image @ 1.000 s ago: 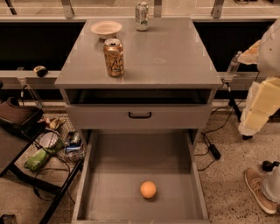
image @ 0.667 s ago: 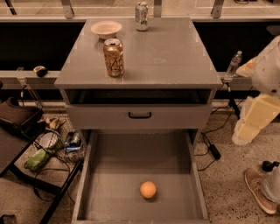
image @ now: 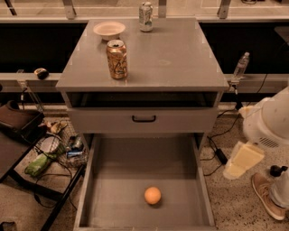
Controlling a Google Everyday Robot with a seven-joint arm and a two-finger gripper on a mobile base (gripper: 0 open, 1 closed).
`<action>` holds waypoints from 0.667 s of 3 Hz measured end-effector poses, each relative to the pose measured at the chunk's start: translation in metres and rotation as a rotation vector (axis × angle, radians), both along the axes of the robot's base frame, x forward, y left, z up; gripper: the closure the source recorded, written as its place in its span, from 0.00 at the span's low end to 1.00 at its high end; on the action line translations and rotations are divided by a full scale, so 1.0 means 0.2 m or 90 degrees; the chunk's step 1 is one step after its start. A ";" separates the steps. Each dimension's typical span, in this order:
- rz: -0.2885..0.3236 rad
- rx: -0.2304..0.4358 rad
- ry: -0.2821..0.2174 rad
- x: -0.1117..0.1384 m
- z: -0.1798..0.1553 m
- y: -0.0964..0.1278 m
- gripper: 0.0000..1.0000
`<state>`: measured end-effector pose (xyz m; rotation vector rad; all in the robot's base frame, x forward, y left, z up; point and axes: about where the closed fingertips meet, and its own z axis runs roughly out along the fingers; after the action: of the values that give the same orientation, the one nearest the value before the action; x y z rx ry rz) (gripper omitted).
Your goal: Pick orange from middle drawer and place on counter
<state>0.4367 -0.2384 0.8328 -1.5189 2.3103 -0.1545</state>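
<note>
1. Far left: a dark case (image: 13, 124) is lying on a dark table at the picture's edge. Just right of it a wire basket (image: 61, 148) of mixed clutter is sitting on the speckled floor, with a green item (image: 37, 164) lying beside it.
2. The desk (image: 176, 58), the flat matte grey top of the drawer cabinet, is filling the upper middle of the view.
3. A pale bowl (image: 109, 30) is sitting near the desk's back left corner.
4. A gold-orange drink can (image: 117, 59) is standing upright in front of the bowl, toward the left front, apart from it.
5. A silver can (image: 145, 10) is standing upright at the back edge, right of the bowl.
6. Below the desk, a grey drawer front (image: 180, 121) with a black handle (image: 143, 118) is sitting shut.
7. Under that, the middle drawer (image: 131, 171) is standing pulled out toward the camera, floor and low side walls exposed.
8. The orange (image: 152, 195) is resting on the drawer floor, near the front and slightly right of centre, clear of both side walls.
9. A clear bottle (image: 240, 66) is standing on the ledge just right of the desk.
10. Far right: the white arm housing (image: 271, 122) is hanging outside the cabinet. The cream gripper (image: 244, 160) is pointing down beside the drawer's right wall, outside the drawer and well apart from the orange. It is open.
</note>
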 end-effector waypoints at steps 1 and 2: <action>-0.039 0.038 -0.008 -0.09 -0.27 0.06 0.00; -0.059 0.108 -0.025 -0.18 -0.45 0.25 0.00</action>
<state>0.4000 -0.1876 0.7423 -1.3161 2.3002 -0.0104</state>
